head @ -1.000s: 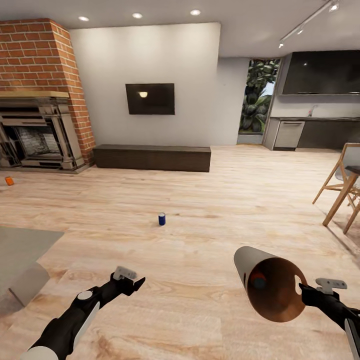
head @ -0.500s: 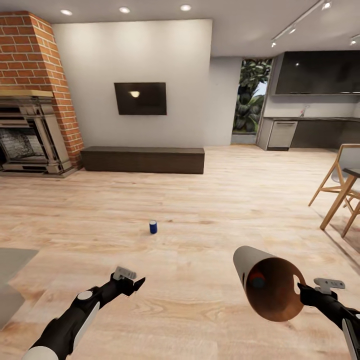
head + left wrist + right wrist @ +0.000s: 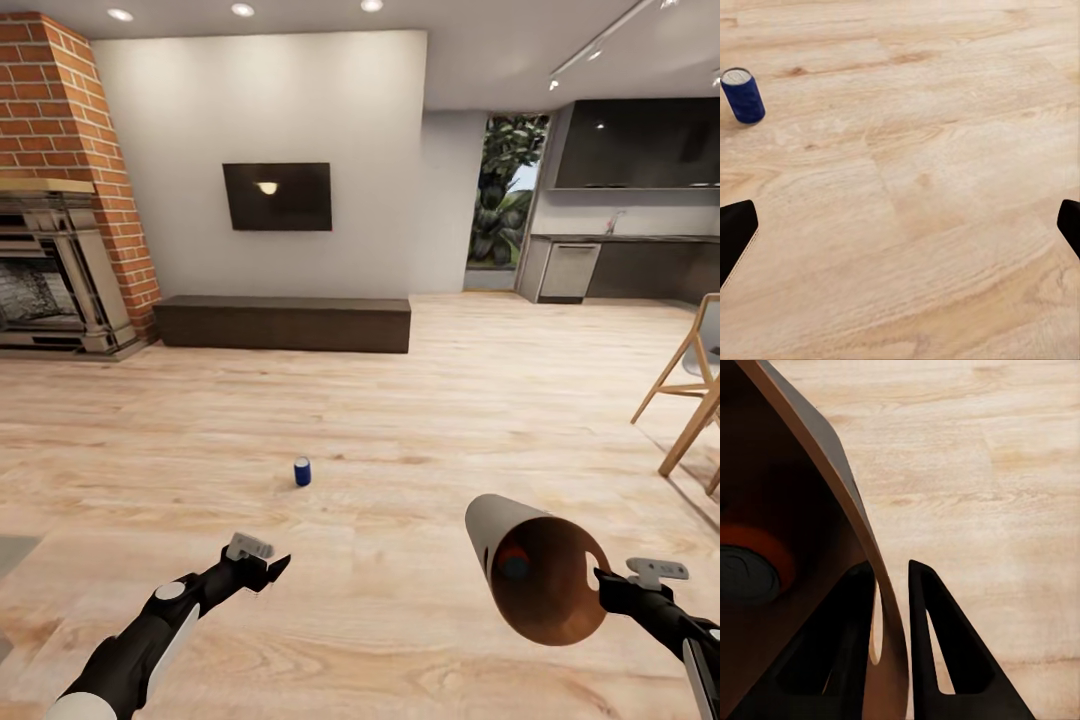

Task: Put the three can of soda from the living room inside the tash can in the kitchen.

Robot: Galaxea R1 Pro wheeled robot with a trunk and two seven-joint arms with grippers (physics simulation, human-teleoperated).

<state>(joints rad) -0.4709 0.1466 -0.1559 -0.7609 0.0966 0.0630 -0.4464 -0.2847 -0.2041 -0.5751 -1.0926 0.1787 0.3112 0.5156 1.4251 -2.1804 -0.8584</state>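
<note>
A dark blue can of soda [image 3: 302, 471] stands upright on the living room's plank floor, ahead of my left gripper [image 3: 272, 568]. In the left wrist view the blue can [image 3: 742, 95] sits off to one side of the left gripper [image 3: 900, 232], whose fingers [image 3: 735, 236] are spread wide over bare floor. My right gripper [image 3: 603, 583] is shut on the rim of the grey trash can [image 3: 535, 580], which it holds tilted with the mouth toward me. An orange can [image 3: 515, 563] lies inside it. In the right wrist view, the fingers [image 3: 945, 645] pinch the bin wall [image 3: 825, 457], and the orange can [image 3: 754, 562] shows inside.
A low dark bench [image 3: 285, 323] and a wall television [image 3: 277, 197] stand at the far wall, with the brick fireplace [image 3: 60, 260] to the left. The kitchen [image 3: 620, 265] lies far right. Wooden chair legs [image 3: 690, 390] stand at the right edge. A grey rug corner [image 3: 12, 550] lies left.
The whole view has shifted: the blue can now sits nearer, and the orange can by the fireplace and most of the rug have left the picture. Both arms keep their pose.
</note>
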